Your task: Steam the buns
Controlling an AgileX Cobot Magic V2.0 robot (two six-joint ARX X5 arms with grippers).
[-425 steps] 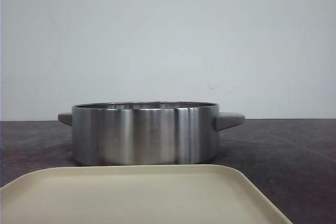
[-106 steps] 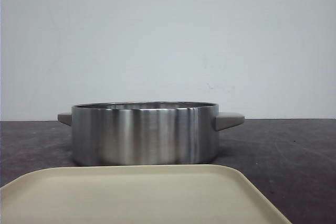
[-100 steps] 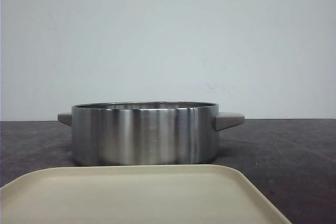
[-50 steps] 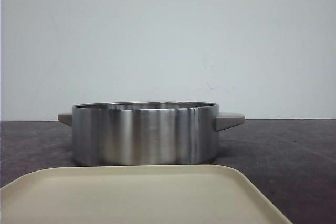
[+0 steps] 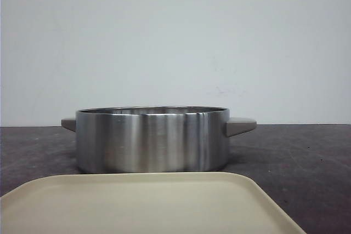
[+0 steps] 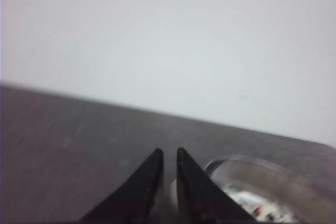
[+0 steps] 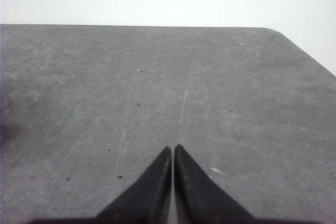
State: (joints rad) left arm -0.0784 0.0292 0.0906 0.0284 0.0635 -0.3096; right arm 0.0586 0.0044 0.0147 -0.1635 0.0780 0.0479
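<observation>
Left gripper (image 6: 168,153) fingers slightly open, right gripper (image 7: 172,149) fingers closed, both empty.

Brushed steel pot (image 5: 152,139): standing upright on the dark table (image 5: 307,157), showing a flat grey handle (image 5: 239,126) jutting out at each side, its rim catching light. Cream tray (image 5: 148,204): lying flat nearest the camera, just in front of the pot. Pale wall (image 5: 175,36): filling the background behind the table.

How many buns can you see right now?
0 clearly. None on the cream tray; some may sit hidden inside the brushed steel pot or be the white blur in the clear round dish.
</observation>
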